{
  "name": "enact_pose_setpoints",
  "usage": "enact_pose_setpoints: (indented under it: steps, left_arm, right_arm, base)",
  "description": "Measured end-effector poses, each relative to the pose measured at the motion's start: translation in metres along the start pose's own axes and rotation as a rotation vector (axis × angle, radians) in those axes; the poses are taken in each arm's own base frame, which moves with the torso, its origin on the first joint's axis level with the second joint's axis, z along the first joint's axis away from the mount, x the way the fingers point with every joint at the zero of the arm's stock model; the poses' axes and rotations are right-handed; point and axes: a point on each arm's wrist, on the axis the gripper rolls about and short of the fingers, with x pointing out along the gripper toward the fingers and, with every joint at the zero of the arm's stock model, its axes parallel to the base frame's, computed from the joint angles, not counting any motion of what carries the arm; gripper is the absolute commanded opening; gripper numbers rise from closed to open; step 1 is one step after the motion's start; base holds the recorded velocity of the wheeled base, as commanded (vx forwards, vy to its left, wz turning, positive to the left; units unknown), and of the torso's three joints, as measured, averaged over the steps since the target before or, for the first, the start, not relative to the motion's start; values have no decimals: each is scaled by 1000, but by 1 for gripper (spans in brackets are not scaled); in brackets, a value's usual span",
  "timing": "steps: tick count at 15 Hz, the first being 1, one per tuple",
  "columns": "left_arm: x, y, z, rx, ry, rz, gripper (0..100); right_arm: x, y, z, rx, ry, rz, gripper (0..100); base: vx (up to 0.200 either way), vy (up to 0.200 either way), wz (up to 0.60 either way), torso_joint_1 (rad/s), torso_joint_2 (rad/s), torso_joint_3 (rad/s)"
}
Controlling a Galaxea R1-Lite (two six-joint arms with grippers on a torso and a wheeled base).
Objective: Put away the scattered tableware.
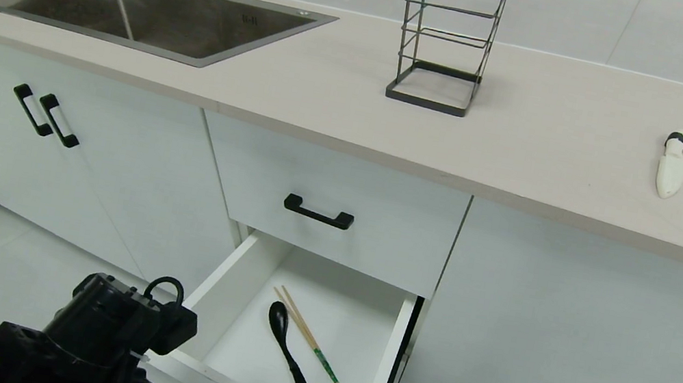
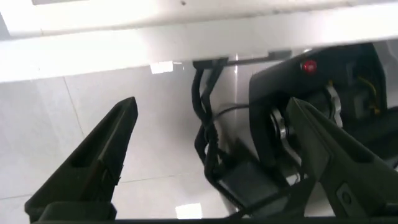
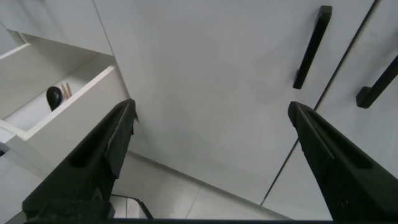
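A black spoon (image 1: 286, 343) and a pair of chopsticks (image 1: 309, 337) lie side by side in the open drawer (image 1: 388, 359) under the surface (image 1: 529, 147). A white utensil (image 1: 672, 166) with a black band lies on that surface, well apart from the wire rack (image 1: 447, 36) and the sink (image 1: 149, 14). The left gripper (image 2: 211, 106), by the drawer's front corner, has its jaws spread wide and empty. The right gripper (image 3: 211, 107) is likewise spread wide and empty, facing a cabinet door (image 3: 205, 93).

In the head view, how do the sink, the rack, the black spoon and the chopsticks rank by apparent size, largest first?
1. Sink
2. Rack
3. Spoon and chopsticks: they look alike in length, so I do not rank them.
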Motion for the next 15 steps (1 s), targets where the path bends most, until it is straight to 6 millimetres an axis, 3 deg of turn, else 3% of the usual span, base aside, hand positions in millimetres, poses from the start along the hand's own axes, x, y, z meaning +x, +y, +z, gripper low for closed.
enact_pose_setpoints:
  steps: [15]
  left_arm:
    - [34, -4, 47, -17, -218, 26, 100]
  right_arm:
    - [0, 0, 0, 0, -1, 0, 100]
  base:
    - [0, 0, 0, 0, 0, 0]
